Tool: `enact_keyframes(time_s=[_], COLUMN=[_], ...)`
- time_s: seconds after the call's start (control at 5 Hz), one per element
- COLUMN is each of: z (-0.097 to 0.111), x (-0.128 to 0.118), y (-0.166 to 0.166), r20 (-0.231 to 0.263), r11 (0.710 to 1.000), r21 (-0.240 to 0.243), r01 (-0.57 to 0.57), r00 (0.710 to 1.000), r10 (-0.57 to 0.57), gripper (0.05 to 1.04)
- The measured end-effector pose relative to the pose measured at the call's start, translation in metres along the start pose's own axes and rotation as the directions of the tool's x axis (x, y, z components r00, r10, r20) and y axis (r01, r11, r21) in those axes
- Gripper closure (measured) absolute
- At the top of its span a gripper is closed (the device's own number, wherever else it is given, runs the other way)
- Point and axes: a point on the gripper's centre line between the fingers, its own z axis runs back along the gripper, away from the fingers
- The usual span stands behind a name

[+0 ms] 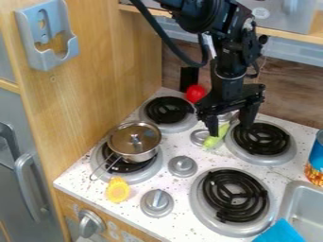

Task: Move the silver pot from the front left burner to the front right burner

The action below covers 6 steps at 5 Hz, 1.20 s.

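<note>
Light-green, elongated toy [216, 140], perhaps a vegetable, beside widely parted, empty fingers [213, 126].

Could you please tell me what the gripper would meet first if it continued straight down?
The gripper would probably meet the stovetop in front of the light green item first, though its height above it is hard to judge.

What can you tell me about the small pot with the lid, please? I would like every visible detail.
The pot looks like shiny metal, with rounded sides. It stands upright on the burner nearest the wooden panel and the yellow item. Its round lid is on, shiny metal like the pot, with a small knob at the centre. A thin wire handle sticks out past the burner's edge. The gripper does not touch it.
</note>
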Motion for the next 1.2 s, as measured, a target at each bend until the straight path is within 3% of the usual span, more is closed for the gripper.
enact_keyframes(time_s=[0.2, 0.4, 0.6, 0.8, 1.0, 1.2], z=[-0.015, -0.015, 0.017, 0.037, 0.049, 0.055], x=[-0.008, -0.018, -0.011, -0.014, -0.013, -0.010], y=[0.007, 0.035, 0.061, 0.084, 0.106, 0.128], r20=[-0.032, -0.118, -0.142, -0.110, -0.082, -0.045], r11=[0.999, 0.963, 0.875, 0.845, 0.831, 0.827], r21=[0.034, -0.002, -0.058, -0.064, -0.011, 0.092], r01=[0.017, 0.271, 0.481, 0.531, 0.556, 0.555], r00=[0.999, 0.956, 0.864, 0.838, 0.828, 0.832], r10=[-0.016, -0.269, -0.484, -0.535, -0.555, -0.553], gripper=[0.086, 0.086, 0.086, 0.086, 0.086, 0.086])
